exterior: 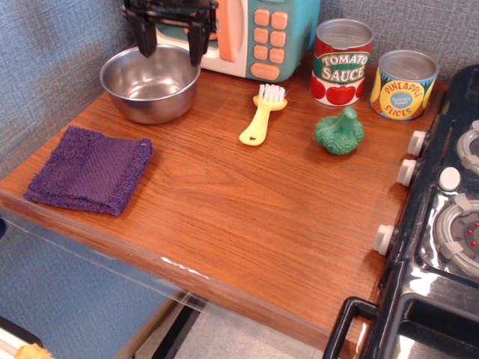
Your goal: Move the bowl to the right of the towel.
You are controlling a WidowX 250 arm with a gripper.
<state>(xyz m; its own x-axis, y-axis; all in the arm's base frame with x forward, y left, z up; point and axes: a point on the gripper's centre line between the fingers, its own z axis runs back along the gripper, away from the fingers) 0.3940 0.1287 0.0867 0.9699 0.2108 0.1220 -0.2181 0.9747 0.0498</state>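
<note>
1. Gripper (172, 46) hangs at the upper left of the view, its black body cut off by the top edge, so only the lower frame and two dark fingers (147, 39) show.
2. Both fingers point straight down and stand well apart, one over the far-left part of the bowl's rim and the other over its far-right part; nothing is pinched between them.
3. Whether the fingertips touch the rim cannot be told from this angle.
4. Stainless-steel bowl (151, 91) sits upright on the wooden countertop (247, 202) at the back left corner, close to the blue-grey wall (45, 67) and just in front of the toy microwave (258, 34).
5. Purple towel (90, 169) lies flat near the front left edge of the countertop, nearer the camera than the bowl and apart from it.
6. Yellow dish brush (261, 117) lies to the right of the bowl, bristles toward the microwave.
7. Green toy broccoli (340, 132) rests further right, in front of the two cans.
8. Tomato sauce can (342, 62) and pineapple slices can (403, 84) stand side by side along the back wall.
9. Black toy stove (441, 217) with white knobs fills the right edge of the view.
</note>
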